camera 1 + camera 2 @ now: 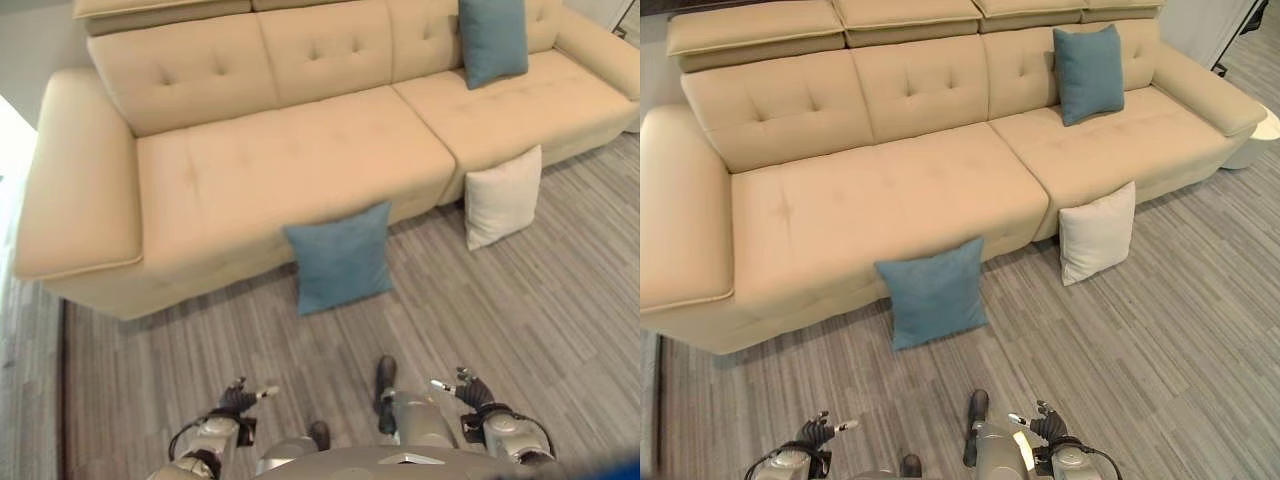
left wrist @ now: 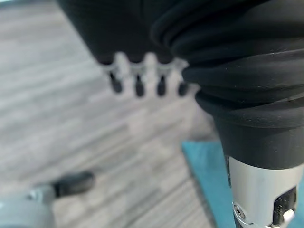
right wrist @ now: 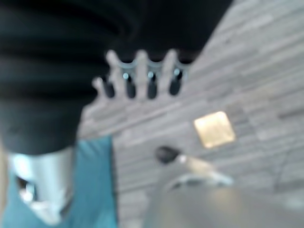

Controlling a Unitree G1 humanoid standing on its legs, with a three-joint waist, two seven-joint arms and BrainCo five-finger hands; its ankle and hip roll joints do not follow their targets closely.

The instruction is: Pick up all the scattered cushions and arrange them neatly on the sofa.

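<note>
A teal cushion (image 1: 340,257) stands on the floor, leaning against the front of the beige sofa (image 1: 250,170) near its middle. To its right a white cushion (image 1: 503,197) also leans on the sofa front. A second teal cushion (image 1: 493,40) rests upright against the backrest on the sofa's right seat. My left hand (image 1: 237,402) and right hand (image 1: 472,390) hang low at my sides, well short of the cushions. Both are open and hold nothing, fingers (image 2: 137,80) and fingers (image 3: 142,76) straight. The floor cushion (image 2: 204,175) shows past the left hand.
Grey wood-look floor (image 1: 520,320) spreads between me and the sofa. The sofa has wide armrests at its left end (image 1: 70,180) and right end (image 1: 1205,85). A white rounded object (image 1: 1258,135) sits beyond the right armrest.
</note>
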